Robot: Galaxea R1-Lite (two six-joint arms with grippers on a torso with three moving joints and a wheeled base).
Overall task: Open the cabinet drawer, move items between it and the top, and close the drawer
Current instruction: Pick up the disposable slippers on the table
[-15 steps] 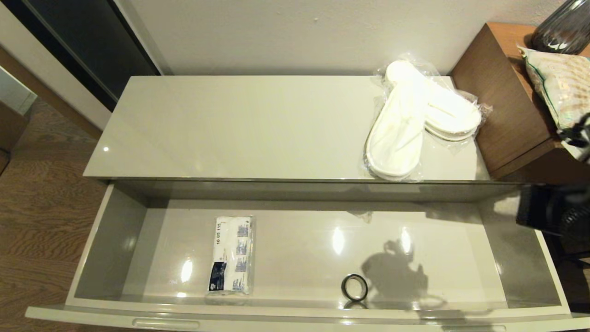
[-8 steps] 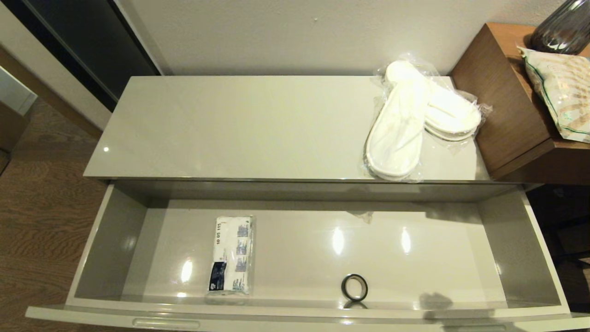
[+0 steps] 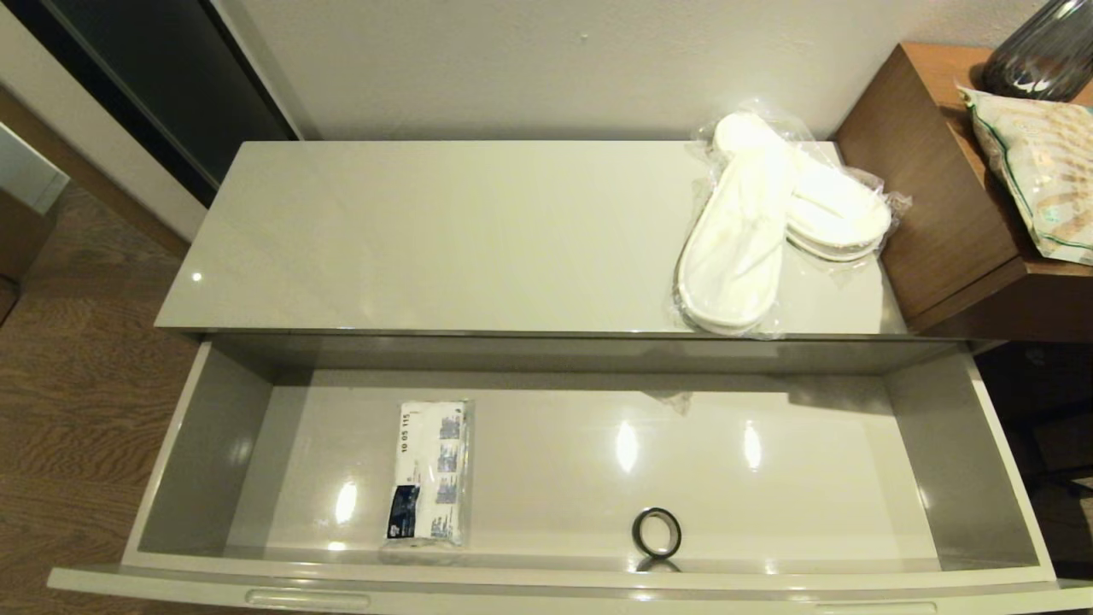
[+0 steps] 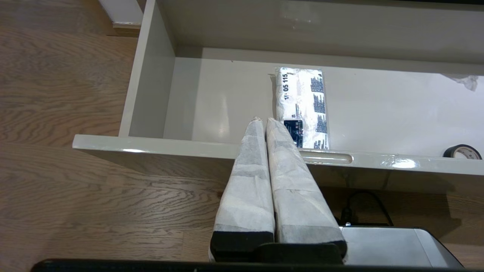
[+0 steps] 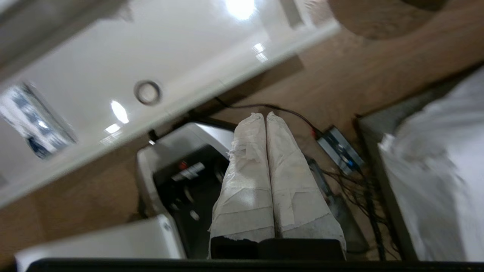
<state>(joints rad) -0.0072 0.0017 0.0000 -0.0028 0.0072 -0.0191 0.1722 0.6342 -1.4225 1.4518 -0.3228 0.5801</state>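
Observation:
The cabinet drawer (image 3: 999, 478) is pulled fully out, its front edge with a recessed slot (image 4: 327, 158) nearest me. Two packs of white slippers (image 3: 773, 222) in clear plastic lie crossed at the right end of the glossy top (image 3: 444, 231). Neither arm shows in the head view. My left gripper (image 4: 263, 120) is shut and empty, held low in front of the drawer's left part. My right gripper (image 5: 263, 114) is shut and empty too, raised over the floor in front of the drawer's right front edge (image 5: 242, 68).
Inside the drawer lie a white packet with blue print (image 3: 427, 474) and a small black ring (image 3: 657, 532). A brown wooden side table (image 3: 948, 196) with a patterned bag (image 3: 1037, 162) stands right of the cabinet. My base (image 5: 177, 173) and cables (image 5: 340, 151) sit on the floor.
My right arm, a second ago at the right edge of the head view over the drawer's right end, has risen and drawn back out of that view. Its shadow on the drawer floor is gone.

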